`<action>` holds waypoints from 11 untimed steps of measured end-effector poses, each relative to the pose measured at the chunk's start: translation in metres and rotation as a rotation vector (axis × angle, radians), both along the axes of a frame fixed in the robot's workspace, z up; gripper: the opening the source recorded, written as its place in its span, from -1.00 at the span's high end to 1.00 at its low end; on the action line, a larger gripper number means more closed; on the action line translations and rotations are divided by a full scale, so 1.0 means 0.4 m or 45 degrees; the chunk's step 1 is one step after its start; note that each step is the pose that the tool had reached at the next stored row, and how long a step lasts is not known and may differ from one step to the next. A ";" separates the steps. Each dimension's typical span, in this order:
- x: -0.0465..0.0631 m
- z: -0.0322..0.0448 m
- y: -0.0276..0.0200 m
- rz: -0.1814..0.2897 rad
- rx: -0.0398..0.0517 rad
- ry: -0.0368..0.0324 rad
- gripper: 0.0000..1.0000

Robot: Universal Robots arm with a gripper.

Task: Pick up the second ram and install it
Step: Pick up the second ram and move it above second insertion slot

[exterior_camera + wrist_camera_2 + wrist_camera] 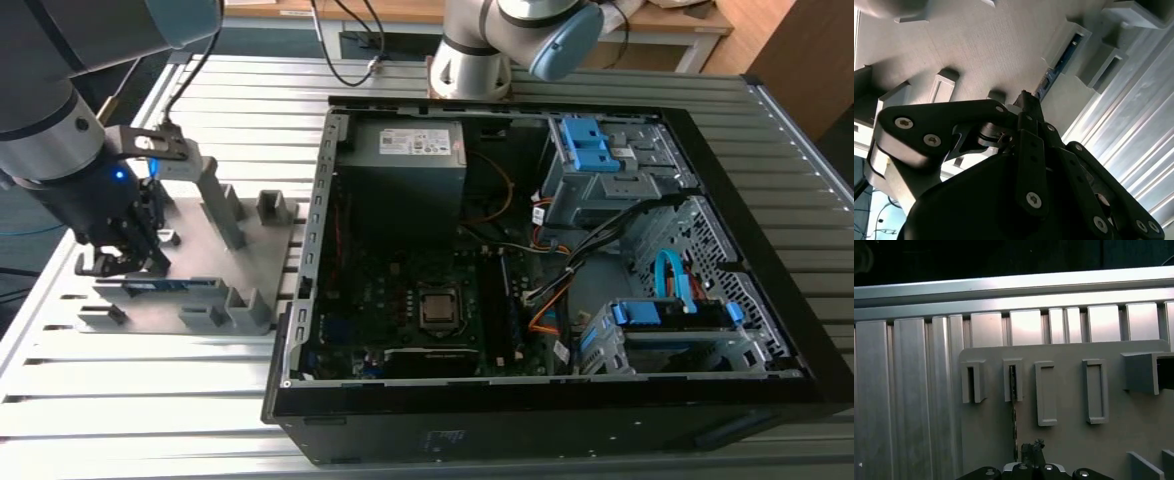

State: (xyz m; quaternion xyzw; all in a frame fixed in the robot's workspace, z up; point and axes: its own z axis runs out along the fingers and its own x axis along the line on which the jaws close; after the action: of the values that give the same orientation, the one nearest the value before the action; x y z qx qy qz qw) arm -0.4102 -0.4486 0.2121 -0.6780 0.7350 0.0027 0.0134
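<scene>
Grey fixture plate lies on the slatted aluminium table at the exterior view's left, and the gripper hangs low over that end of it. The second ram stands on edge in the plate's slots. In the second wrist view its near end reaches the gripper's tip. The pincer is shut, but not clenched on it. The open computer case lies just beside the plate, towards the exterior view's right.
</scene>
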 end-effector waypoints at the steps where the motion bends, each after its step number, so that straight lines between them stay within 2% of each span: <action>1: 0.000 0.000 0.000 0.007 0.000 0.0000 0.80; 11: 0.000 0.000 0.000 0.087 -0.001 0.0001 0.80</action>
State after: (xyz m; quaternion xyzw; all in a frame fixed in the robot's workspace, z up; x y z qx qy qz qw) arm -0.4103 -0.4486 0.2121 -0.7028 0.7113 0.0030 0.0132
